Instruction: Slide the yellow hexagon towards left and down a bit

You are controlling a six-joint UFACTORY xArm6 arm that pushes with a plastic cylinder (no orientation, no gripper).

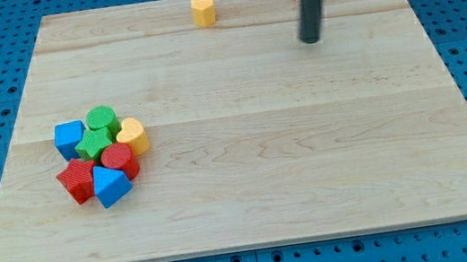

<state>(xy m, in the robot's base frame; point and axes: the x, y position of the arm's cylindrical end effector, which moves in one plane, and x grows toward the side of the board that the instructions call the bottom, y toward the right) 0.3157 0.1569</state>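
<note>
A yellow hexagon (pixel 203 10) sits at the table's (pixel 309 157) far edge. My tip (pixel 309 39), a plain rod tool with nothing to grip, stands well right; best to approach from its far-right side.

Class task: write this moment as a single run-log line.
my tip: right of yellow hexagon, apart | hexagon: near board's top edge, unmoved position unknown | other blocks: clustered at view's left | contact: none

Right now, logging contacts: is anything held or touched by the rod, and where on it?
Nothing is held. My tip stands on bare board, apart from every block, to the view's right of the yellow hexagon and slightly lower.
</note>
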